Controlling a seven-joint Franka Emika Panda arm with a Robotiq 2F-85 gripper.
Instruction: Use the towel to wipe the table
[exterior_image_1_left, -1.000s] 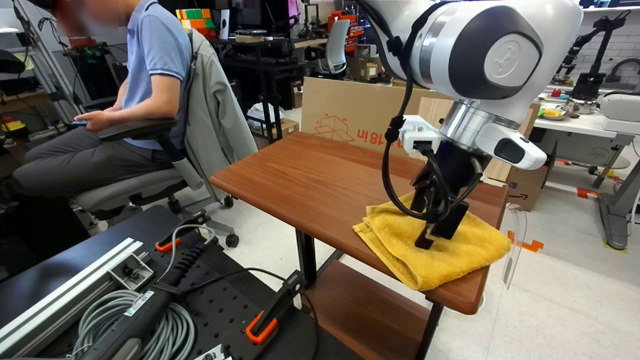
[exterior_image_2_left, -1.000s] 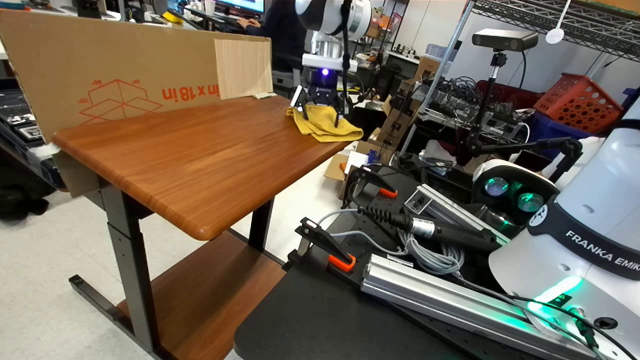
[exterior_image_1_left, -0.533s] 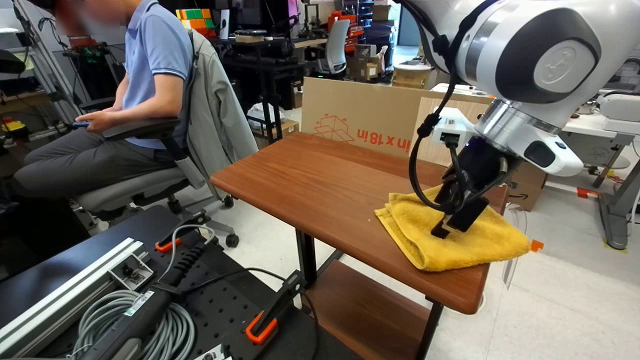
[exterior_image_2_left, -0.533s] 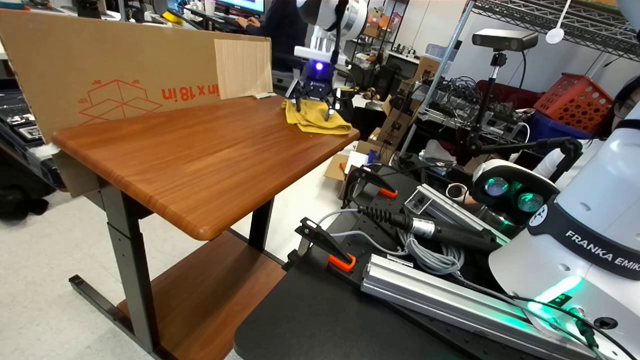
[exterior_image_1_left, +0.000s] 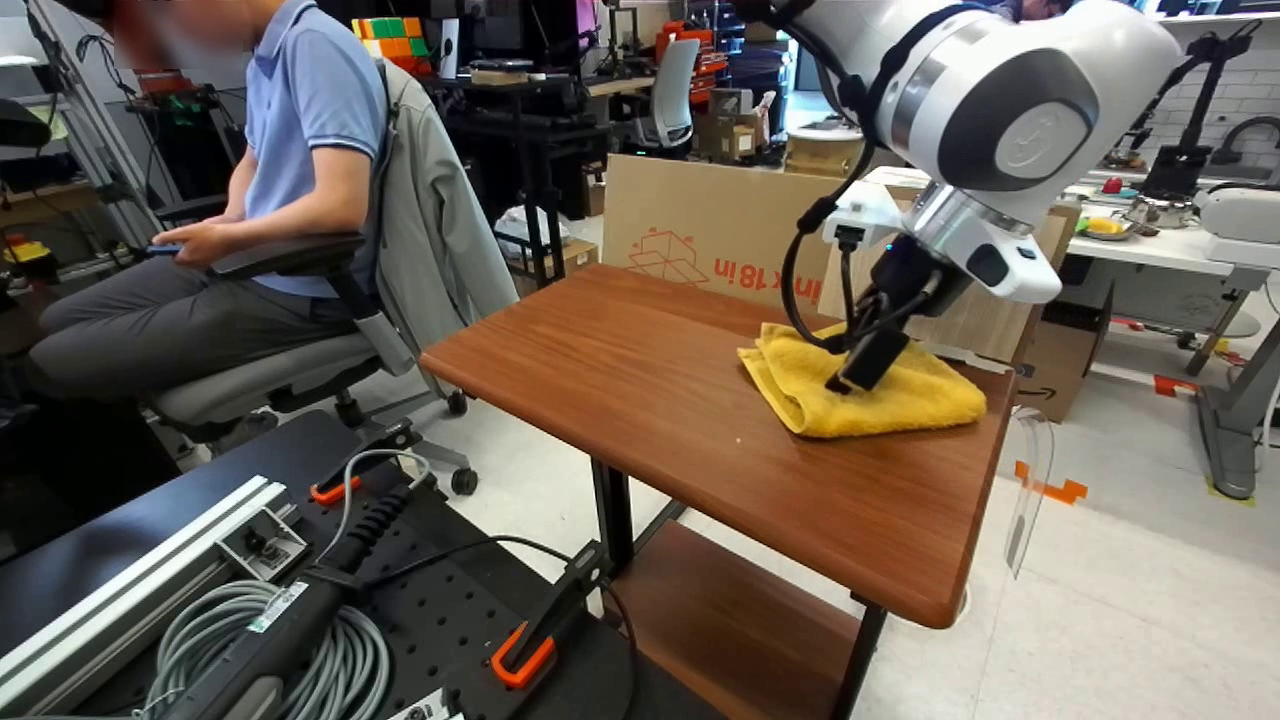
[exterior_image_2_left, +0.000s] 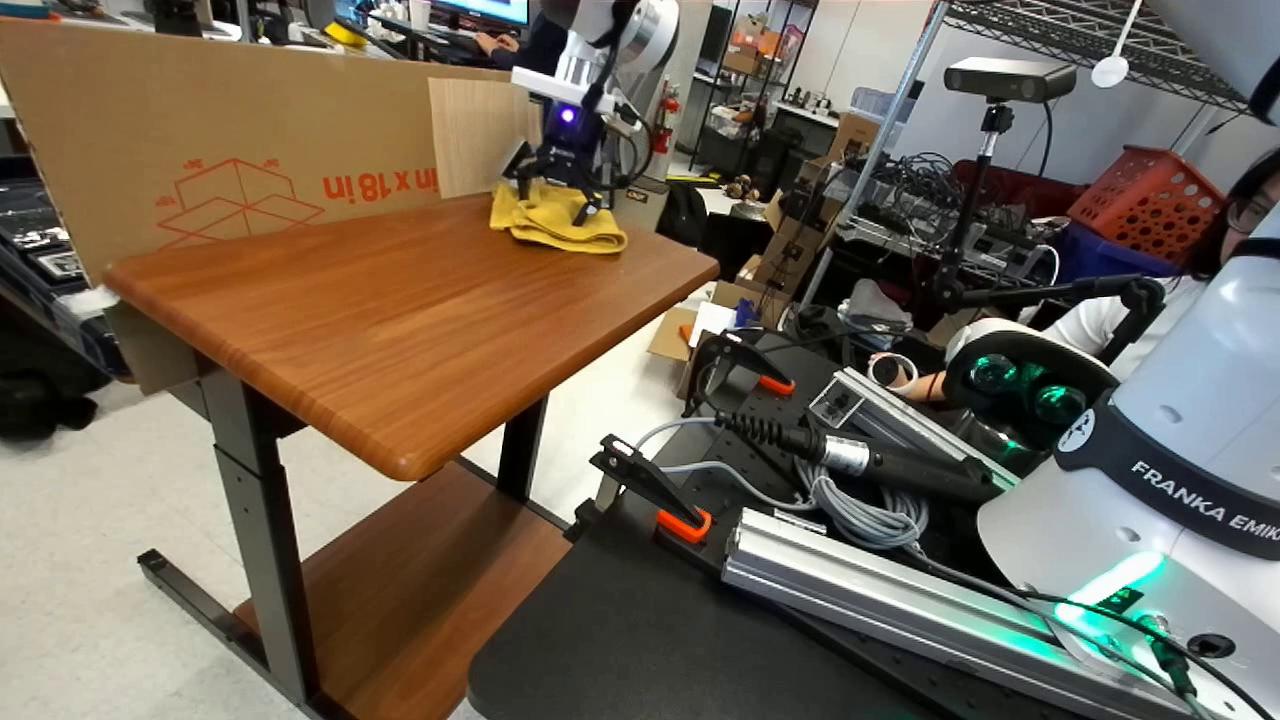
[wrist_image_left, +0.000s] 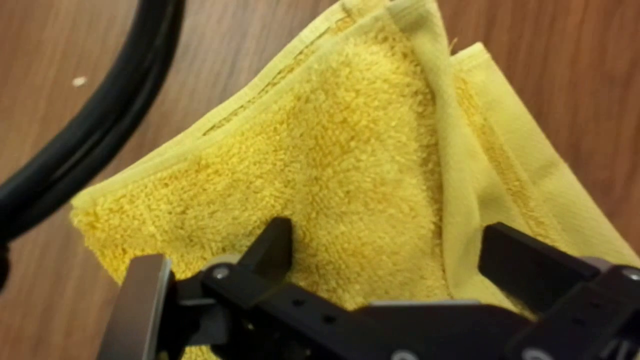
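The folded yellow towel lies on the brown wooden table, near its corner by the cardboard. It also shows in an exterior view and fills much of the wrist view. My gripper is open, with its two black fingers wide apart and their tips on the towel's upper face. No fold is pinched between them. In both exterior views the gripper is tilted and rests on the towel. The underside of the towel is hidden.
A cardboard sheet and a wood-grain panel stand along the far edge. A small white speck lies on the table. My cable loops beside the gripper. A black bench with clamps is nearby. A person sits beyond.
The open gripper has slid the towel across the table toward the cardboard sheet, away from the near edge. The towel overhung the edge earlier and now lies on the top.
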